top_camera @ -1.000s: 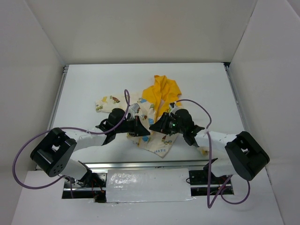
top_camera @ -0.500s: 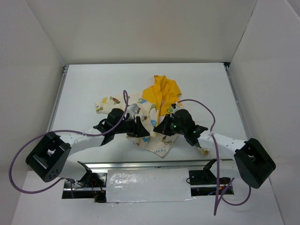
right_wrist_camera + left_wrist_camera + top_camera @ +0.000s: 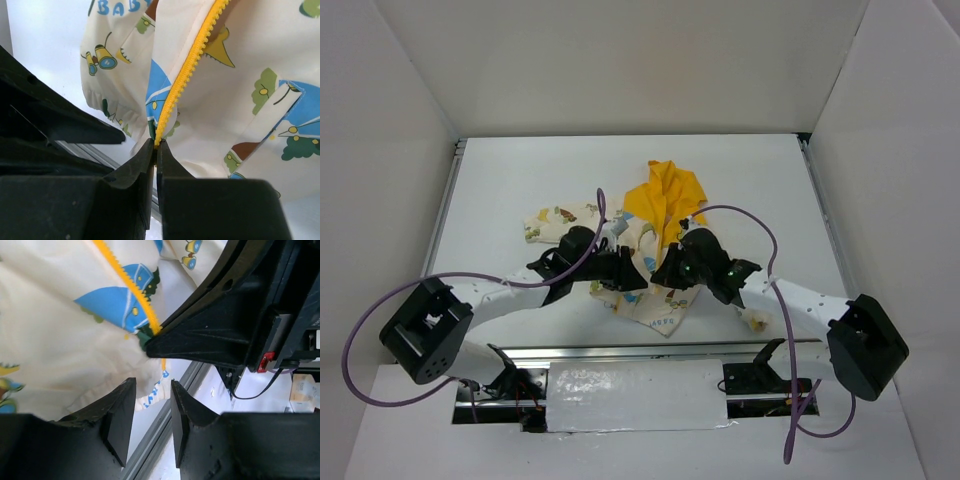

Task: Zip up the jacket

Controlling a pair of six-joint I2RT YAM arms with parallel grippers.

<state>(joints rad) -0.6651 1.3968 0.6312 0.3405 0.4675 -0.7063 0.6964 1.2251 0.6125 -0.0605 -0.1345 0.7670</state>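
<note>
The jacket [image 3: 655,308] lies crumpled in the middle of the table, cream with cartoon print, its yellow hood [image 3: 666,192] towards the back. My right gripper [image 3: 663,272] is shut on the bottom end of the yellow zipper strip [image 3: 190,60]; the right wrist view shows its jaws [image 3: 156,142] pinched tight on the teeth. My left gripper [image 3: 628,277] is open and empty just left of it, over the jacket's lower front. In the left wrist view the open fingers [image 3: 120,415] frame bare table, with the cream fabric [image 3: 50,340] and zipper [image 3: 131,290] above them.
A metal rail [image 3: 620,350] runs along the table's near edge, just below the jacket's hem. White walls enclose the table on three sides. A small pale scrap [image 3: 756,321] lies beside the right arm. Purple cables loop over both arms.
The left arm has barely moved, its gripper still close beside the right gripper. The right gripper has shifted slightly right, still on the zipper end. The jacket's front has bunched a little.
</note>
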